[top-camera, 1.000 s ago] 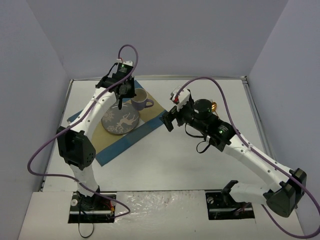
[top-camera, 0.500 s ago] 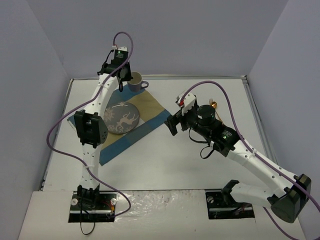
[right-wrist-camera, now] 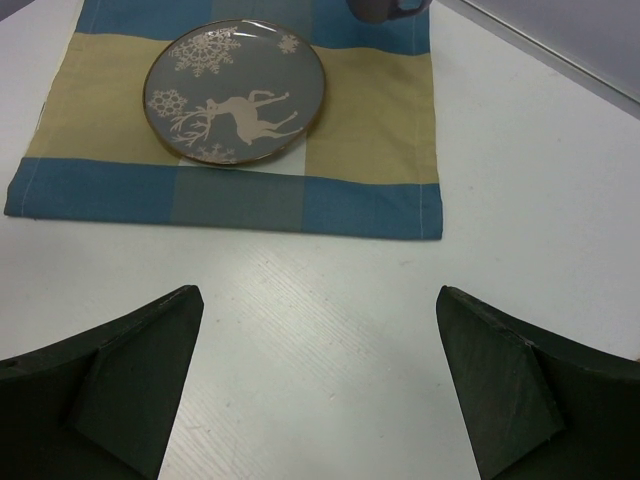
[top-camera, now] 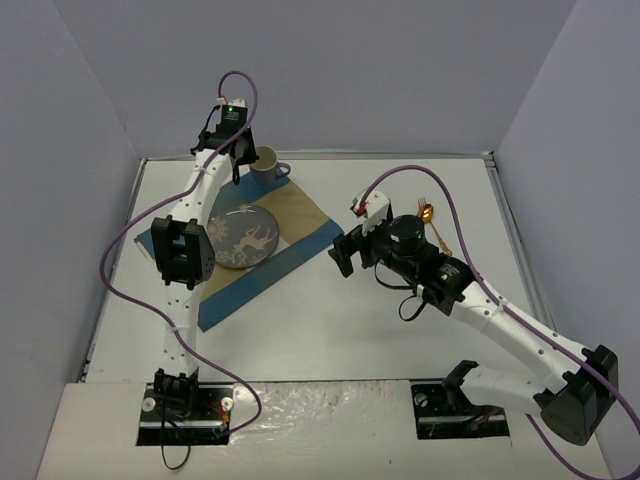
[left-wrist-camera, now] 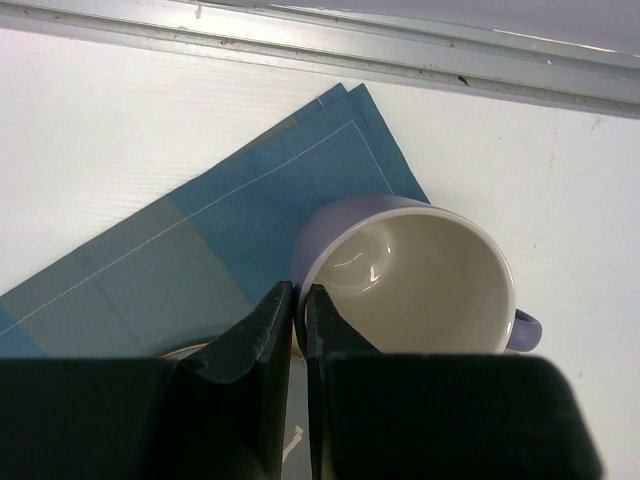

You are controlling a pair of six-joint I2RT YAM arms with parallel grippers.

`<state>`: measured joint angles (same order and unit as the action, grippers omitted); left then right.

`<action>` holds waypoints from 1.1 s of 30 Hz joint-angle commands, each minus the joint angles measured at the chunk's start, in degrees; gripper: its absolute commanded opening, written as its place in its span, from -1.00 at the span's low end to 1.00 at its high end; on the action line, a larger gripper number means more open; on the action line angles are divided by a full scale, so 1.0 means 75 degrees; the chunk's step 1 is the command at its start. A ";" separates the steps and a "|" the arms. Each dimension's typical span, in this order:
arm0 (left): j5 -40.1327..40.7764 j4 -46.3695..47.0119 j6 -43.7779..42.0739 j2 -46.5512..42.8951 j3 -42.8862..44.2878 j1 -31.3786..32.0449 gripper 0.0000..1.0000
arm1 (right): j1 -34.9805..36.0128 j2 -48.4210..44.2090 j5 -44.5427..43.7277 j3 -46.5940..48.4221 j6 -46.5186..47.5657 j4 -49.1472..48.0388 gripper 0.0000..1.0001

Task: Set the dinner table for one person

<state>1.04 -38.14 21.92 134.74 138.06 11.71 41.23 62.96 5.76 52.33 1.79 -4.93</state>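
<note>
White dinner table [top-camera: 330, 320] filling the space between grey walls [top-camera: 330, 70]. Striped placemat [top-camera: 300, 215] at far left, plate [top-camera: 243, 236] on it. Left gripper [left-wrist-camera: 298, 300] pinching rim of mug [left-wrist-camera: 420, 280] over placemat's far corner. Right gripper [right-wrist-camera: 318, 292] spread wide above bare table, right of placemat.
</note>
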 commanded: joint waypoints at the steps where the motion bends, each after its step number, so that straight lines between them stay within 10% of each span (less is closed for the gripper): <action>1: -0.0334 0.1235 0.0368 -0.0292 0.0459 -0.0118 -1.00 | -0.0049 0.0133 -0.0089 0.0018 -0.0199 -0.0547 1.00; 33: -0.0525 0.1526 0.0550 0.0614 0.0657 -0.0263 -1.00 | -0.0072 0.0476 -0.0069 -0.0194 -0.0484 -0.0786 1.00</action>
<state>-2.09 -32.60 24.25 141.89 138.55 10.53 41.00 66.43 5.78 50.74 -1.16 -6.30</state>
